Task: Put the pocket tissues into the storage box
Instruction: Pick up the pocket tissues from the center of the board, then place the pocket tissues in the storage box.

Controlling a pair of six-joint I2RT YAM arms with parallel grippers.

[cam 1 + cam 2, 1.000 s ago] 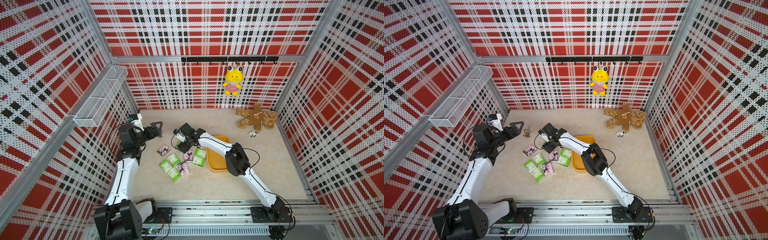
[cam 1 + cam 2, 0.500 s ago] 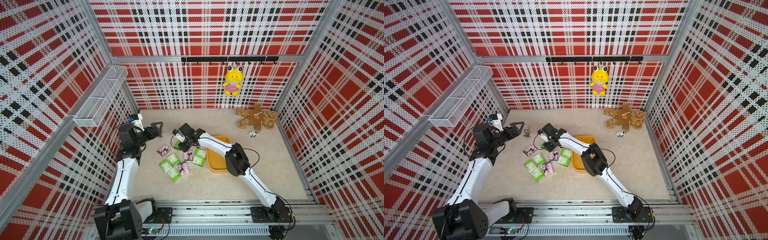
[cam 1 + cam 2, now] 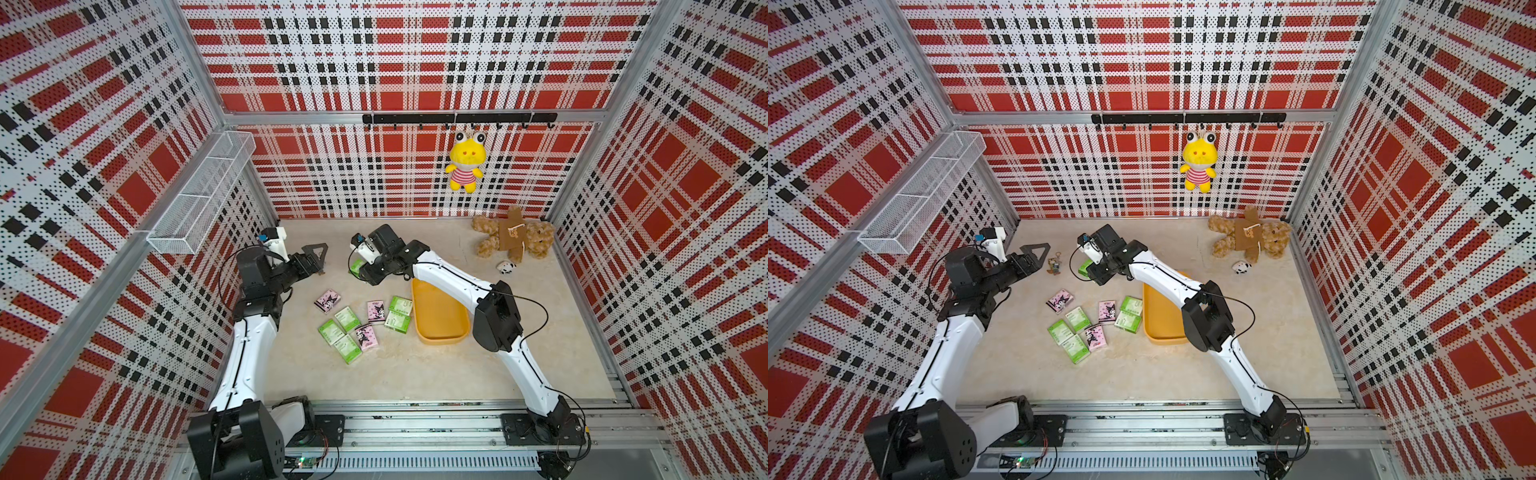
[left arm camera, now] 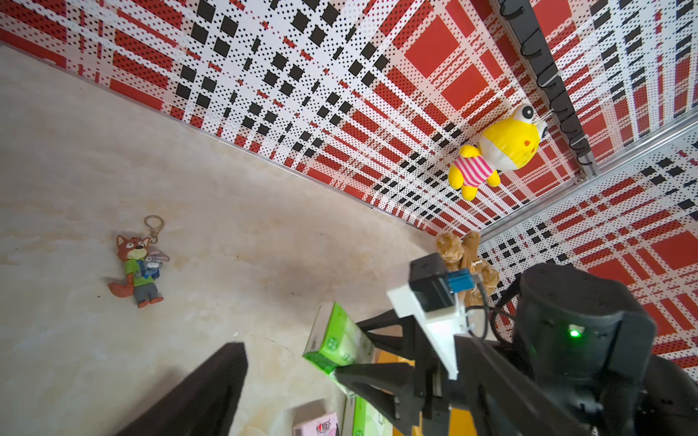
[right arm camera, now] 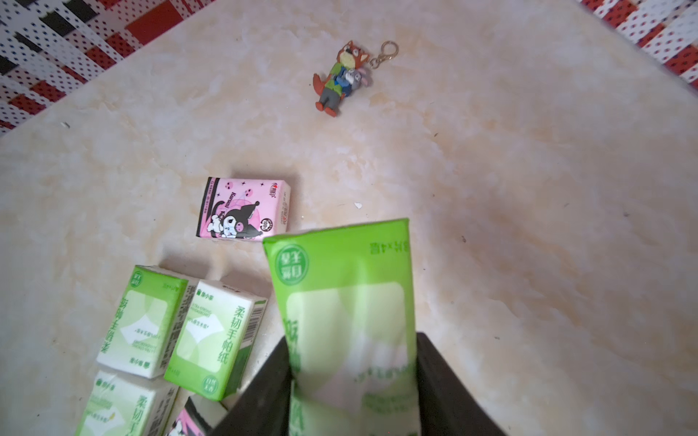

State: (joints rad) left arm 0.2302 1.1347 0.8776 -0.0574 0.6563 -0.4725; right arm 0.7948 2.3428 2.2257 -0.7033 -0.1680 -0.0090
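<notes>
My right gripper [image 5: 353, 341] is shut on a green-and-white pack of pocket tissues [image 5: 345, 287], gripped by its two long sides. That pack [image 3: 356, 266] hangs well above the floor, to the left of the far end of the yellow storage box [image 3: 442, 338], which holds nothing. Several more green and pink pocket tissues [image 3: 347, 318] lie on the floor left of the box, the farthest being a pink pack [image 5: 245, 209]. My left gripper [image 3: 1034, 257] hovers open at the far left, with nothing between its fingers. The held pack [image 4: 340, 343] also shows in the left wrist view.
A fox keychain charm [image 3: 1053, 266] lies on the floor between the two grippers. A brown teddy bear [image 3: 513, 239] and a small white toy [image 3: 506, 267] sit at the back right. A yellow plush [image 3: 465, 166] hangs on the back wall, and a wire basket [image 3: 199, 195] is on the left wall.
My right gripper's jaws have closed onto the green pack. The right arm has risen and the left arm has stayed where it was.
</notes>
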